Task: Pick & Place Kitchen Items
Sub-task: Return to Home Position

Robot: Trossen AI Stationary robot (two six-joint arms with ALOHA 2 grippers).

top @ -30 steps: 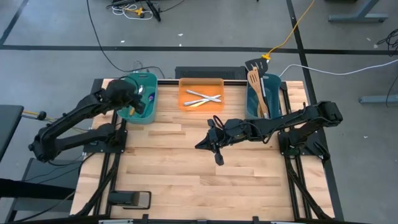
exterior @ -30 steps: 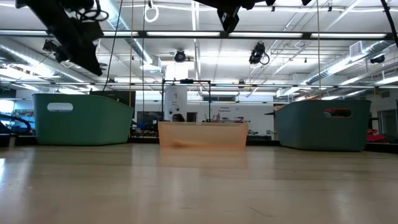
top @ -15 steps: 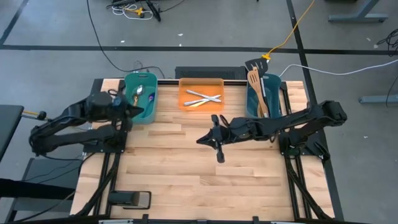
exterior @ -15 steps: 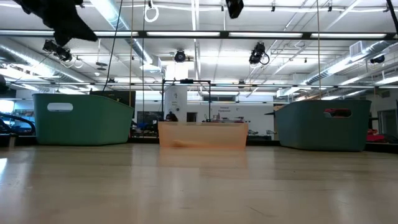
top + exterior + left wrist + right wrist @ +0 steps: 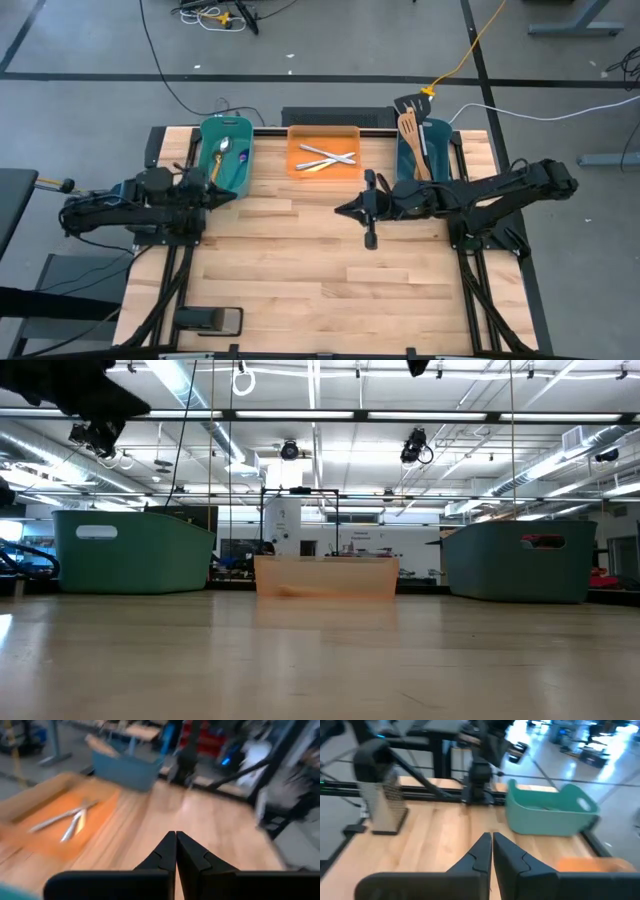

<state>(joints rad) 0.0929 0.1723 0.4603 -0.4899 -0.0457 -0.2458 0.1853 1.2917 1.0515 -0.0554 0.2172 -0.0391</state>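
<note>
Both grippers are shut and hold nothing. My left gripper (image 5: 230, 191) (image 5: 176, 841) hovers just in front of the left teal tub (image 5: 226, 156), pointing toward the table's right. A gold spoon (image 5: 214, 163) and a silver spoon (image 5: 226, 145) lie in that tub. My right gripper (image 5: 340, 210) (image 5: 491, 841) hangs over the table's middle, pointing toward the left. Silver cutlery (image 5: 326, 156) (image 5: 67, 817) lies in the orange tray (image 5: 323, 135). Wooden spatulas (image 5: 411, 140) and a black turner (image 5: 408, 108) stick out of the right teal tub (image 5: 436, 135).
The two tubs and the tray stand in a row along the table's far edge. Bare wooden tabletop (image 5: 320, 280) stretches in front of them. In the low view both arms show only as dark shapes at the top (image 5: 90, 390) (image 5: 418, 366).
My left gripper has drawn back from above the left tub toward the table's near-left and swung round to point level toward the right. My right gripper has risen and pulled back toward the table's right edge, staying shut.
</note>
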